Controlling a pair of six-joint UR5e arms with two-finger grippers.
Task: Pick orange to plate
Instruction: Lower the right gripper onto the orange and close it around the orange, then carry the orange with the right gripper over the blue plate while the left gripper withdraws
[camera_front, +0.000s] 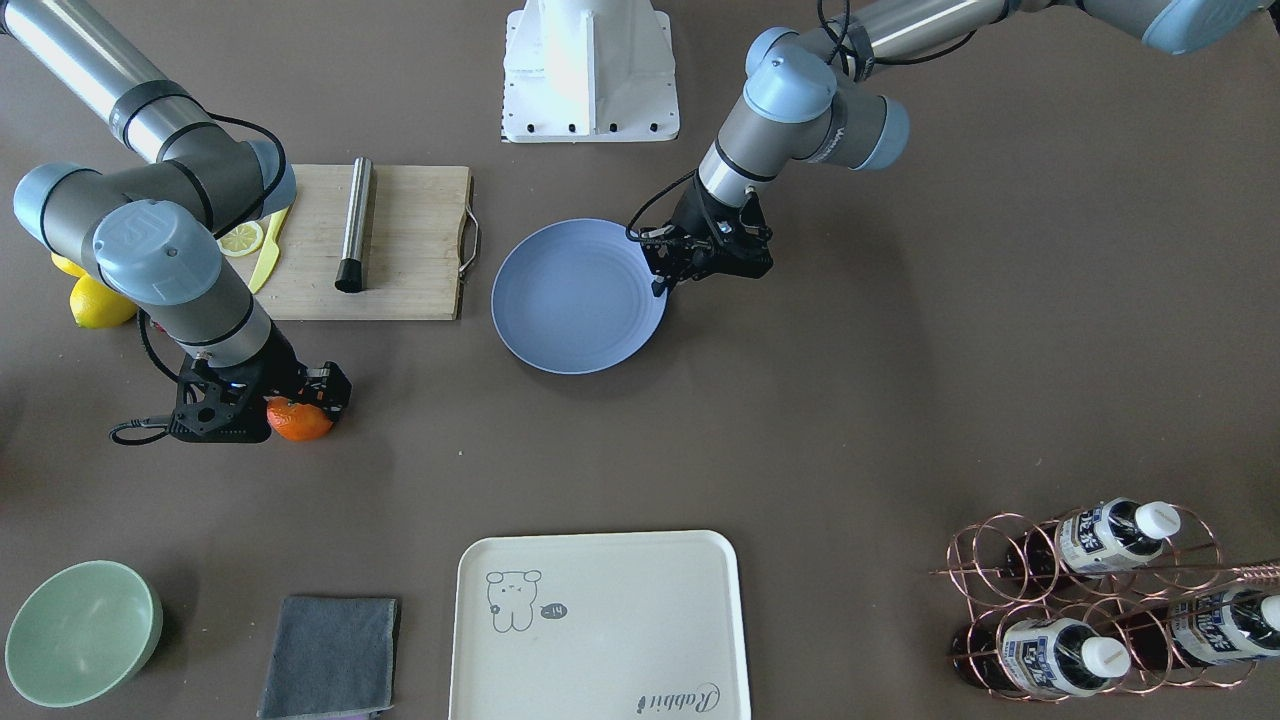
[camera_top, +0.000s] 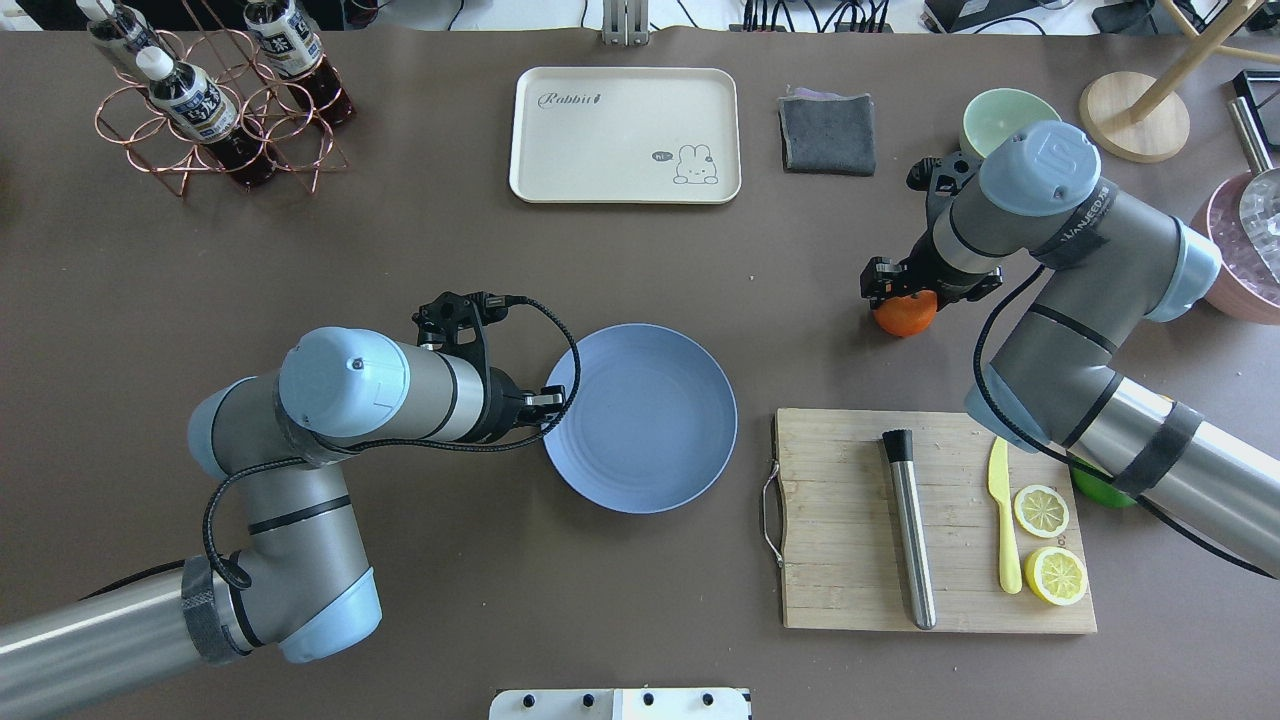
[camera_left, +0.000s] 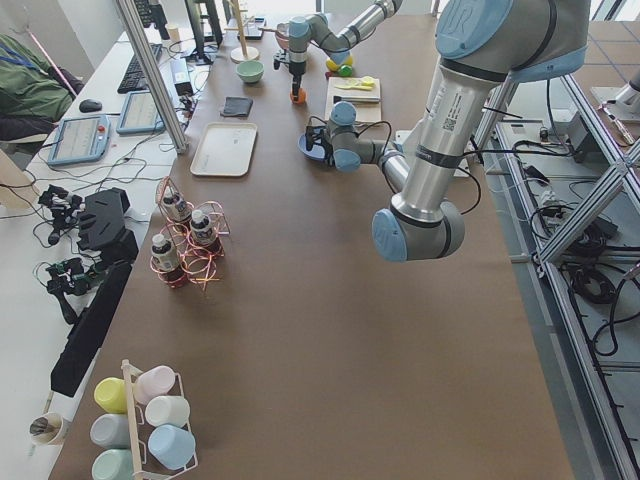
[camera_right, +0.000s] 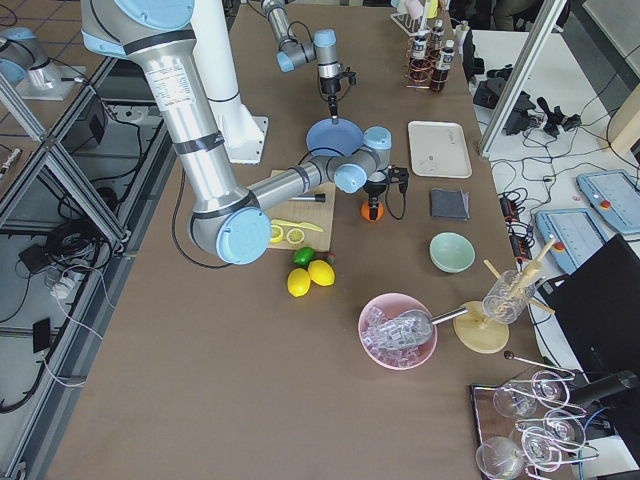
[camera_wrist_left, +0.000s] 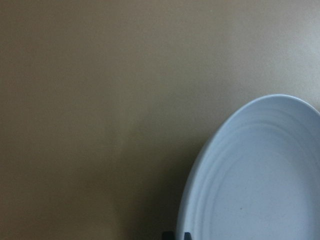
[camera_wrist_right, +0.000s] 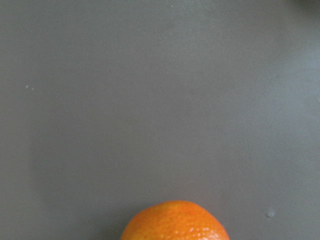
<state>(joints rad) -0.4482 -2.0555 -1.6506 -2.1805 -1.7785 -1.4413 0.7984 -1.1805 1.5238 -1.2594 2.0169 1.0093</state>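
Where the front camera looks down at the robot, the orange (camera_front: 298, 421) sits on the brown surface (camera_front: 800, 400) in the lower left of the frame. It is right under the right end effector (camera_front: 300, 403). Black parts stand on both sides of the fruit, but I cannot tell if they squeeze it. The blue plate (camera_front: 575, 300) lies in the middle, well apart from the orange. The left end effector (camera_front: 661, 284) touches its right rim.

From overhead, the orange is at the right, above the wooden board (camera_top: 850, 540). The plate is in the middle.

In the left side view, both things are small and far away near the top.

In the right side view, the orange lies just below the plate in the frame.

The left wrist view shows the plate at the lower right. Two dark fingertips (camera_wrist_left: 168, 235) stand close together at the bottom edge, with the plate's rim between them.

The right wrist view shows the orange's top at the bottom edge, with the surface above it.
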